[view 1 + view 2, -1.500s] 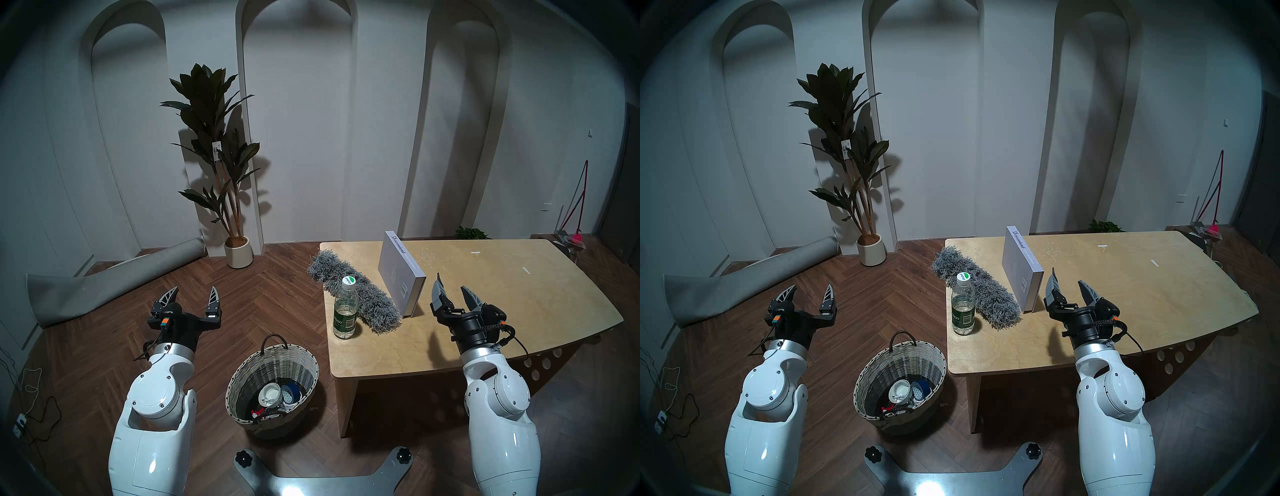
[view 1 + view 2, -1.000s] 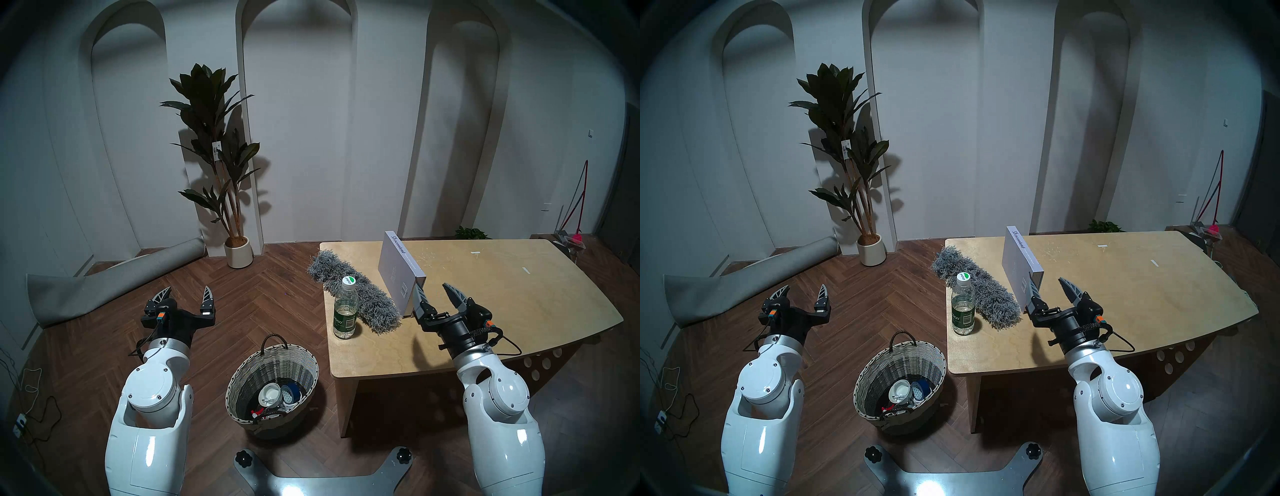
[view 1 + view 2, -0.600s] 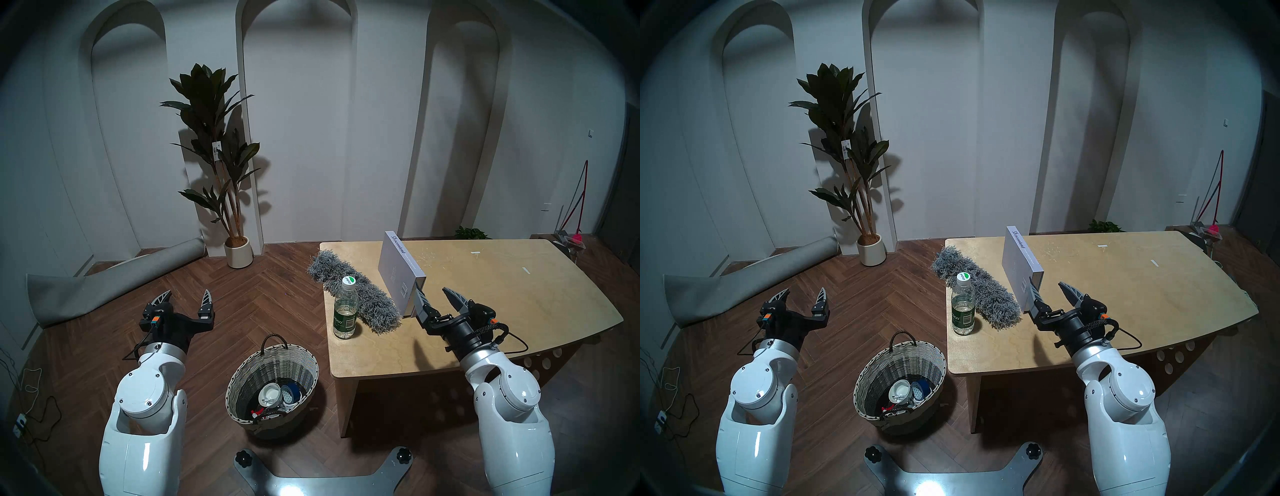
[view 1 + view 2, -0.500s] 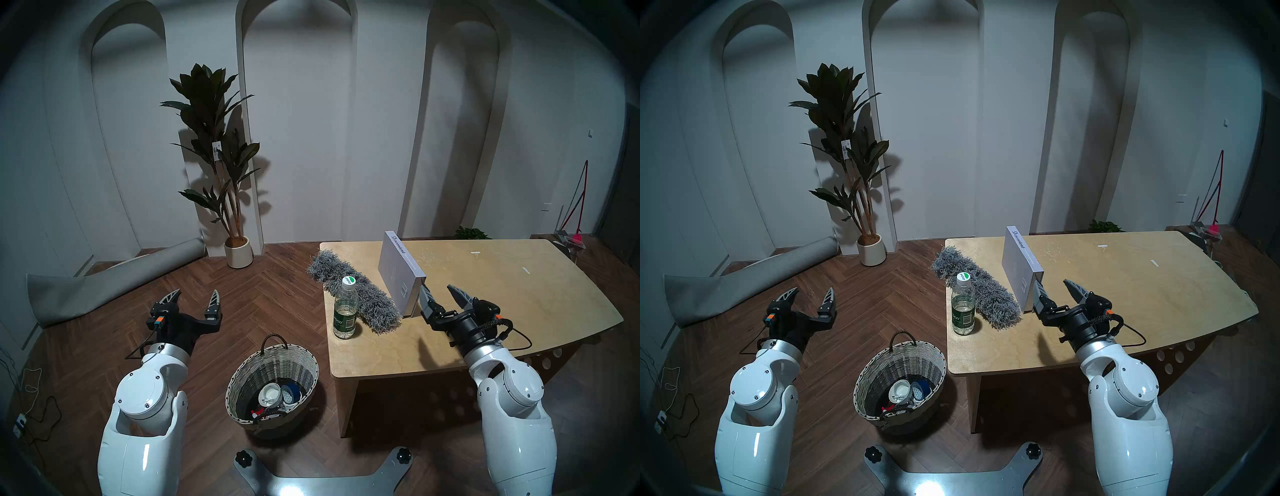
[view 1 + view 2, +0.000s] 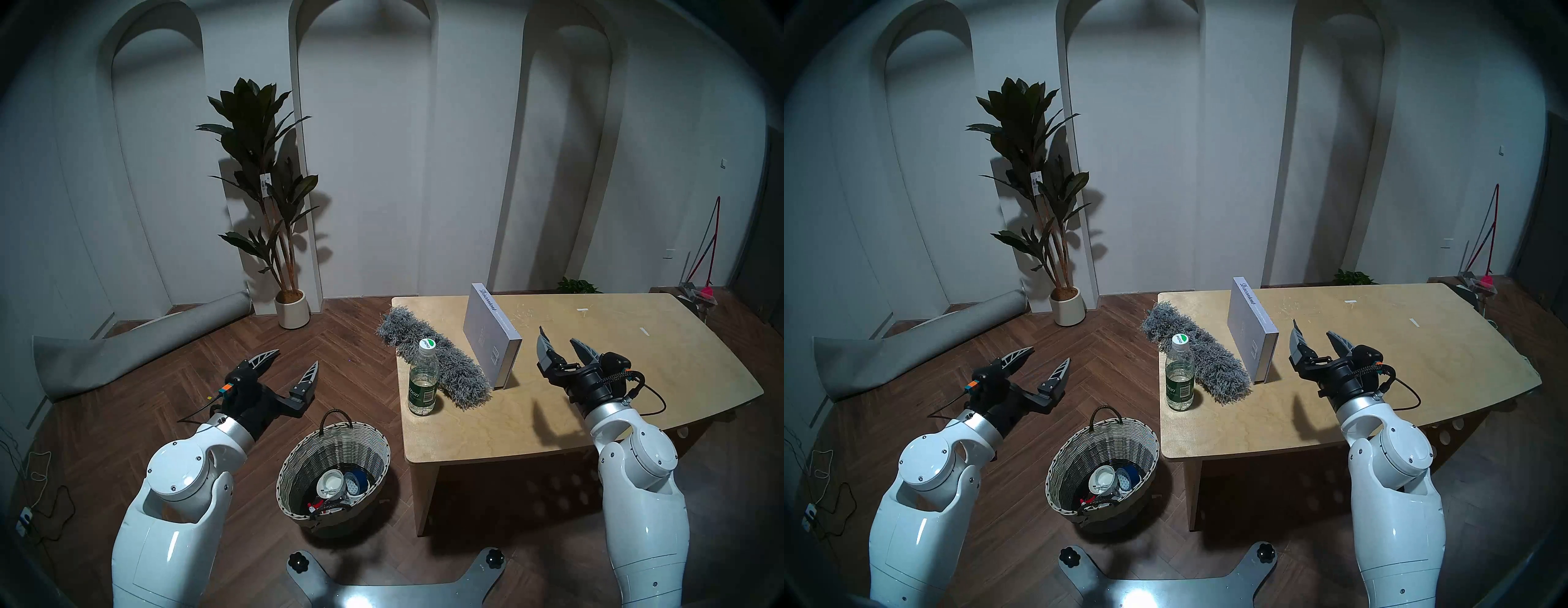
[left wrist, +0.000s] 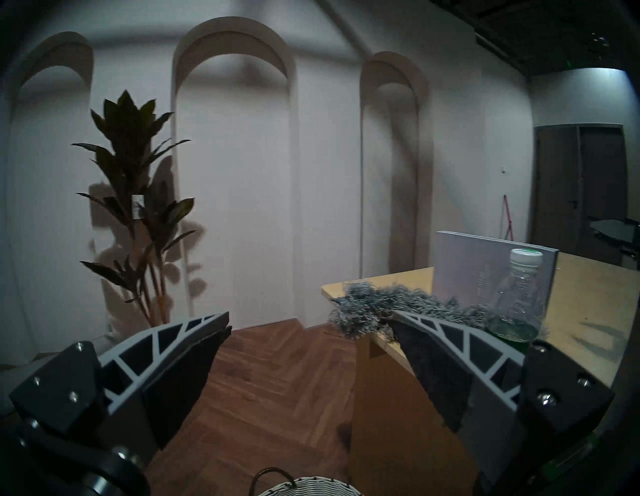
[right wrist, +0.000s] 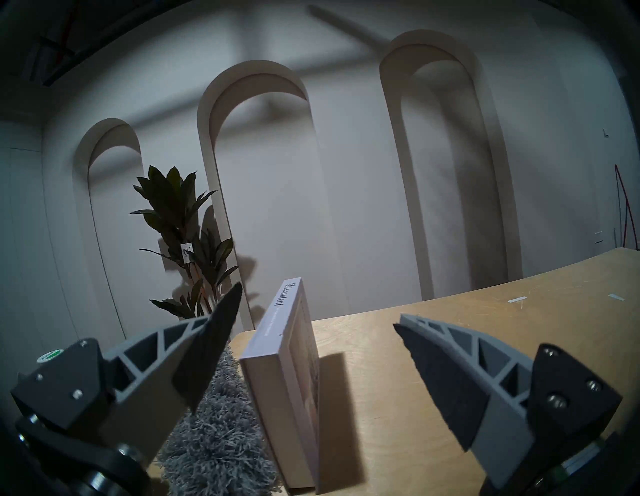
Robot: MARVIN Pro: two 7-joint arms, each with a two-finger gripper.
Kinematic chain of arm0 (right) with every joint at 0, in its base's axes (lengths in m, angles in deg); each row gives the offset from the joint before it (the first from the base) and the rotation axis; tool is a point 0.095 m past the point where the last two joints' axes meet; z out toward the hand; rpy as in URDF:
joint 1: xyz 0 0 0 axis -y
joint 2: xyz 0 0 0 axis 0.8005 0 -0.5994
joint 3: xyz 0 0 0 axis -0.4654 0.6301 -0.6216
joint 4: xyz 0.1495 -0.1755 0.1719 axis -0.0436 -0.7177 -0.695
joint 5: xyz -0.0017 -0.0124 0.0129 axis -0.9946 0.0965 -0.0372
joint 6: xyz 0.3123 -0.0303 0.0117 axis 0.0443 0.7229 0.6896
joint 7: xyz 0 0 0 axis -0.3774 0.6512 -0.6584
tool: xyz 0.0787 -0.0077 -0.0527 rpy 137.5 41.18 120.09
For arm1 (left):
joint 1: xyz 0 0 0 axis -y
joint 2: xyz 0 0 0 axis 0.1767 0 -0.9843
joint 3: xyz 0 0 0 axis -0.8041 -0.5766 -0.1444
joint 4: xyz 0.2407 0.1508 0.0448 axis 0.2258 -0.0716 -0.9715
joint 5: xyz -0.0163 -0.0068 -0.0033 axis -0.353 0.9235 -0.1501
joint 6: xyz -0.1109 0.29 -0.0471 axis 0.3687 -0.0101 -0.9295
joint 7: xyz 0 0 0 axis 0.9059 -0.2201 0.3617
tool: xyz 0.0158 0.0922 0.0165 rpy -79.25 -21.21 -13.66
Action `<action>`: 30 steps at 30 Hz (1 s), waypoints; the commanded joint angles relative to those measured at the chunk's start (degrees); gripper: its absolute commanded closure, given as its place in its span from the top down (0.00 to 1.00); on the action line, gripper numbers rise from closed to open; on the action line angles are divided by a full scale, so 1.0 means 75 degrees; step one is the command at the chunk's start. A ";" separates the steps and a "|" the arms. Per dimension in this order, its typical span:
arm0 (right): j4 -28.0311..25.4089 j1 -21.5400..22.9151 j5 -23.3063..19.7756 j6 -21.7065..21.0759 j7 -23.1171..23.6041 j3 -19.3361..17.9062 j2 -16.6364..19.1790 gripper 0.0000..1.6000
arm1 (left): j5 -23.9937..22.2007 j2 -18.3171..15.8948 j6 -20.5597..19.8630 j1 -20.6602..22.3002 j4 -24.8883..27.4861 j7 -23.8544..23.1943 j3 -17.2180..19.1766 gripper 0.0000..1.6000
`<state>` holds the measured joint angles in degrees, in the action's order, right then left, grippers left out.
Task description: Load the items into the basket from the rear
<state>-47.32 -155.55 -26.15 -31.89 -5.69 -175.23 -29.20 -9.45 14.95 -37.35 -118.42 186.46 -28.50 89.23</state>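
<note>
Your left gripper (image 5: 292,357) is hovering above the wooden floor with its fingers (image 5: 308,373) spread wide and gripping nothing, the arm reaching forward and angling rightward toward the bench (image 5: 594,403). Just right of that arm, the basket (image 5: 335,441) is standing on the floor beside the bench's near left corner, its dark loop handle at the far rim and a few small objects lying inside. On the bench's left end, the bottle (image 5: 423,380) is standing upright near the front edge, cap up. Right behind it, the duster head (image 5: 432,361) is lying flat, its long axis running diagonally from the far left corner toward you, its near end just beside the book (image 5: 488,339). The book is standing on edge, spine uppermost, its length running from the far side toward you. Your right gripper (image 5: 562,342) is hanging over the bench just right of the book, fingers (image 5: 545,348) wide apart and touching nothing, the forearm rising from the bench's front edge and pointing away from you.
</note>
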 commanded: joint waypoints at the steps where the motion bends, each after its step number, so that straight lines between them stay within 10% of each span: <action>1: 0.0357 0.0762 -0.0017 0.0123 -0.0129 -0.0302 0.0281 1.00 | -0.0282 -0.0699 0.0034 0.0879 -0.0251 -0.0934 -0.0362 1.00; 30: 0.2090 0.2288 0.0072 0.0746 -0.0626 -0.0534 0.0764 1.00 | -0.0502 -0.0230 0.0200 0.2944 -0.2456 -0.2901 -0.1679 1.00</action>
<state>-31.34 -141.17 -25.85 -28.40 -10.74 -179.33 -24.22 -13.98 12.00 -37.07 -101.97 170.09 -47.69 77.92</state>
